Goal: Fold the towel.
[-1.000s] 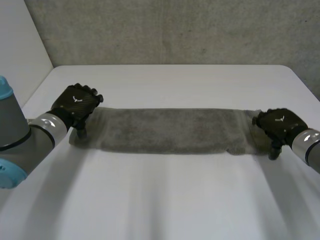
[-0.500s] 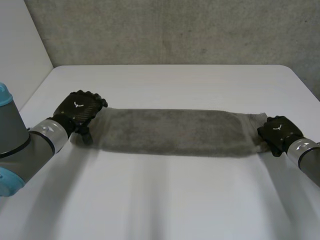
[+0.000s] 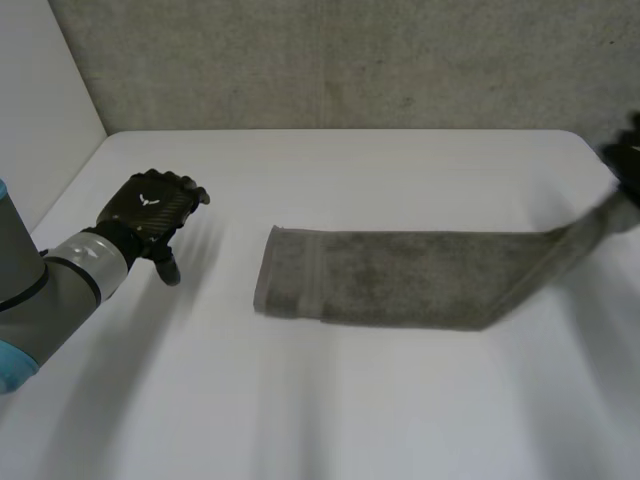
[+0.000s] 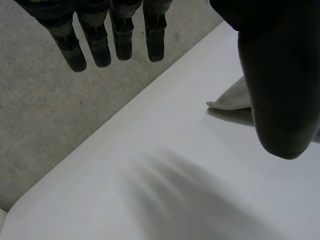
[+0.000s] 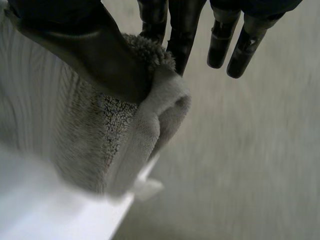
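The towel (image 3: 400, 280) lies on the white worktop (image 3: 330, 400), its right end raised and pinched between thumb and fingers of the right hand (image 5: 80, 40). The left hand (image 3: 150, 210), fingers straight and empty, hovers apart from the towel's free end.

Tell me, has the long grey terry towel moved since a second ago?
Yes. The towel slid toward the white table's right edge, away from the left hand; the right hand pinches its raised right end.

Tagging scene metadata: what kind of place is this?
Probably a robotics lab or test cell, not a home. A bare white table stands against a rough grey, concrete-looking wall. A robot arm reaches over the table, which has a grey towel on it.
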Motion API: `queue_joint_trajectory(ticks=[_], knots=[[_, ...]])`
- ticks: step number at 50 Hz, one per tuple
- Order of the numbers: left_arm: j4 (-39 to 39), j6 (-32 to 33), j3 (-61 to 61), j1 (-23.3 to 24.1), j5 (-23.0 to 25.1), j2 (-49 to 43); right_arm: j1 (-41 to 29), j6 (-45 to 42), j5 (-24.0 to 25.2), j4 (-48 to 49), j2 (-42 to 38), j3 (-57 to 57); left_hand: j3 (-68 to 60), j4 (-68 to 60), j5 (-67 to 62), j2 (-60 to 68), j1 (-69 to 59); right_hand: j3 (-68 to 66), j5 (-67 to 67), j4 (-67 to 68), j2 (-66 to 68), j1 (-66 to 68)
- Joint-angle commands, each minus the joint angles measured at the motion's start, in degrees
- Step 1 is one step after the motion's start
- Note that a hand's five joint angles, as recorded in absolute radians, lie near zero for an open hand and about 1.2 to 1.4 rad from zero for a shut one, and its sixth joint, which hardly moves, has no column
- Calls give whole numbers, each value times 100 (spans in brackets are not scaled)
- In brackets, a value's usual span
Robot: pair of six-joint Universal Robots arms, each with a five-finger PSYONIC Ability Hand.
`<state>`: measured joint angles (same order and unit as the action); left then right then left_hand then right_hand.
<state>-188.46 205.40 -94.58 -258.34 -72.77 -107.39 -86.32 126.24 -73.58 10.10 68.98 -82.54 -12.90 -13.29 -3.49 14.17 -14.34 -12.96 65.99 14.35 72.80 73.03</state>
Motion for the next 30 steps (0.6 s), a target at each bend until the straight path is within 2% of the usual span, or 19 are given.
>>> queue_joint_trajectory(ticks=[1,2,3,5,8,10,15,20,21,22,23,24,25,30], knots=[[-7,-9,1,3,-9,60,-2033,58,-130,18,-68,378,290,329,126,-194,210,296,401,-435,720,697],[-7,-9,1,3,-9,69,-2499,67,-182,44,-217,457,290,329,126,-194,210,296,401,-435,720,697],[-7,-9,1,3,-9,69,-2503,67,-183,45,-218,458,290,329,126,-194,210,296,401,-435,720,697],[-7,-9,1,3,-27,87,-3282,58,-235,185,-655,616,290,329,126,-194,210,296,401,-435,720,697],[-7,-9,1,3,-27,87,-3620,49,-244,291,-886,687,290,329,126,-194,210,296,401,-435,720,697],[-7,-9,-16,-6,-36,122,-4083,41,-262,544,-1428,818,290,329,142,-210,227,296,401,-435,720,697],[-7,-9,-25,12,-36,122,-4489,32,-192,879,-2062,985,290,329,142,-210,227,296,401,-435,720,697],[-24,-9,10,56,-36,122,-4692,49,-192,1134,-2257,977,290,329,142,-210,227,296,401,-435,720,697],[-24,-17,53,73,-36,122,-4692,84,-235,1213,-2248,968,290,329,142,-210,227,296,-676,-435,-357,-380],[-24,-17,54,73,-36,122,-4692,84,-236,1214,-2248,968,290,329,142,-210,227,296,-687,-435,-368,-391],[-33,-17,80,91,-36,122,-4692,102,-288,1275,-2214,968,290,329,159,-227,244,296,-4250,-435,-3932,-3955],[-33,-17,80,91,-36,122,-4692,102,-288,1275,-2213,968,290,329,159,-227,244,296,-4286,-435,-3967,-3990],[-59,-17,124,117,-44,113,-4675,137,-297,1284,-2152,916,290,329,159,-227,244,296,-6599,-435,-6280,-6303],[-112,-88,379,407,-62,113,-4411,471,-438,1302,-1616,616,290,329,176,-244,261,296,-6599,-435,-6280,-6303]])
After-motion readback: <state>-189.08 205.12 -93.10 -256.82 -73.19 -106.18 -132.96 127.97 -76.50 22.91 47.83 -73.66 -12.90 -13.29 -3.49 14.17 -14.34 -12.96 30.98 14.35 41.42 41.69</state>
